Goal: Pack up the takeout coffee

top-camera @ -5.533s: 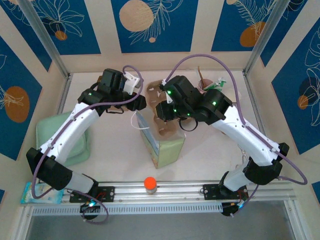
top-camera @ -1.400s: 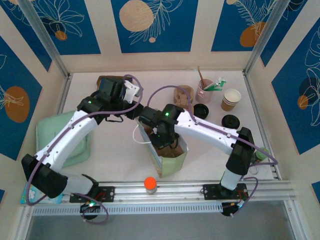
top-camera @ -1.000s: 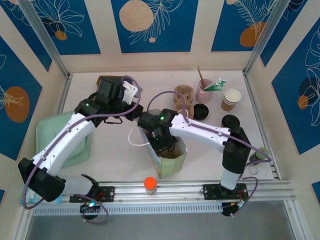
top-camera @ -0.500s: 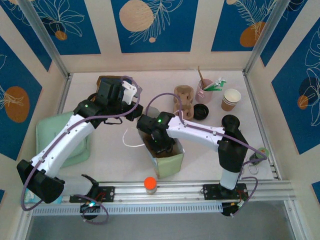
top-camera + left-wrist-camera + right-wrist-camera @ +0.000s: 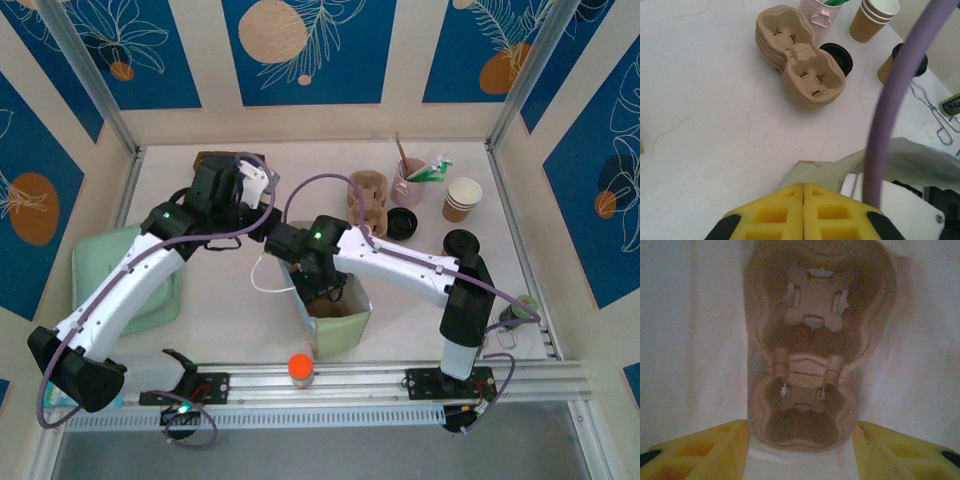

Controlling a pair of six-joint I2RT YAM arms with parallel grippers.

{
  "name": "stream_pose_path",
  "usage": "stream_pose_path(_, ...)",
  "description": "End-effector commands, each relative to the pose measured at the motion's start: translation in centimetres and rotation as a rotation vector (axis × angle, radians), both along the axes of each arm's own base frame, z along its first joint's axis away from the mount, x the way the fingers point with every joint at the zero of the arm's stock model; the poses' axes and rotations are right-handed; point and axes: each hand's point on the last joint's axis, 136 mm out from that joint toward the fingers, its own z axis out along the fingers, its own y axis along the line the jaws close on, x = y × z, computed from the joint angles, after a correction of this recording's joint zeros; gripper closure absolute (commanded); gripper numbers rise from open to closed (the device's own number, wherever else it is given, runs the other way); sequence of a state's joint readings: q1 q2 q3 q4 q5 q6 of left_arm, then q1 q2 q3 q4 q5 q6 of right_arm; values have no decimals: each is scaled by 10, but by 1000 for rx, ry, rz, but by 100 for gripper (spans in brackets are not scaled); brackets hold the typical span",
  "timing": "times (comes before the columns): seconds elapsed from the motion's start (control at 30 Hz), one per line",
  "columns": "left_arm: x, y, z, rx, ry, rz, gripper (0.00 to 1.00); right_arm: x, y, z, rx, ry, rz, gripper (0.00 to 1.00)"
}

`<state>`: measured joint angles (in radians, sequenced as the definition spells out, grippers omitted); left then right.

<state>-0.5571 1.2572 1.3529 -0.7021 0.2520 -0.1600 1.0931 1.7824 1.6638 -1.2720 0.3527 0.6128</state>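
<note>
**Worktop (image 5: 230, 310) contents, near to far**

1. Orange knob (image 5: 300, 367): at 6 o'clock, on the front rail.
2. Paper bag (image 5: 345, 318), pale green: just past the knob, upright, mouth open. A white string handle (image 5: 265, 287) hangs out on its 9 o'clock side.
3. Cup carrier (image 5: 810, 340), brown pulp, two wells: lies flat on the floor of the bag.
4. Right gripper (image 5: 800, 432): over the bag mouth, pointing down. Its fingers (image 5: 705, 450) are spread wide on either side of the carrier's near end and hold nothing.
5. Left gripper (image 5: 804, 192): at the bag's far-left corner. Its fingers are pressed together and pinch the bag's rim.
6. Green cloth (image 5: 130, 270): at 9 o'clock, folded, partly under the left arm.
7. Tongs (image 5: 932, 112), metal: at 4 o'clock, by the right rail.
8. Lidded cup (image 5: 460, 243), black lid: at 3 o'clock, upright.
9. Loose black lid (image 5: 402, 222): touches the right side of item 10.
10. Stack of spare carriers (image 5: 368, 195): at 1 o'clock, well apart from the bag.
11. Pink mug (image 5: 410, 182): at 2 o'clock, holds stirrers and a green packet.
12. Stack of paper cups (image 5: 462, 198): at 2 o'clock, just right of the mug, upright and open.
</note>
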Motion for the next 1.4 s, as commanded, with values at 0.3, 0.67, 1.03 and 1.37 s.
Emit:
stream_pose_path(0.3, -3, 9, 30, -4, -73, 30, 61, -5, -5, 103, 131, -166, 33, 43)
stream_pose_path(0.67, -12, -7, 21, 36, -46, -70, 37, -9, -28, 173, 261, -322, 11, 43)
stream_pose_path(1.03, -13, -11, 22, 52, -42, -71, 29, 4, -69, 192, 313, -403, -76, 43)
stream_pose_path(1.37, -23, -5, 20, 74, -16, -47, 26, 5, -66, 153, 270, -315, -57, 48)
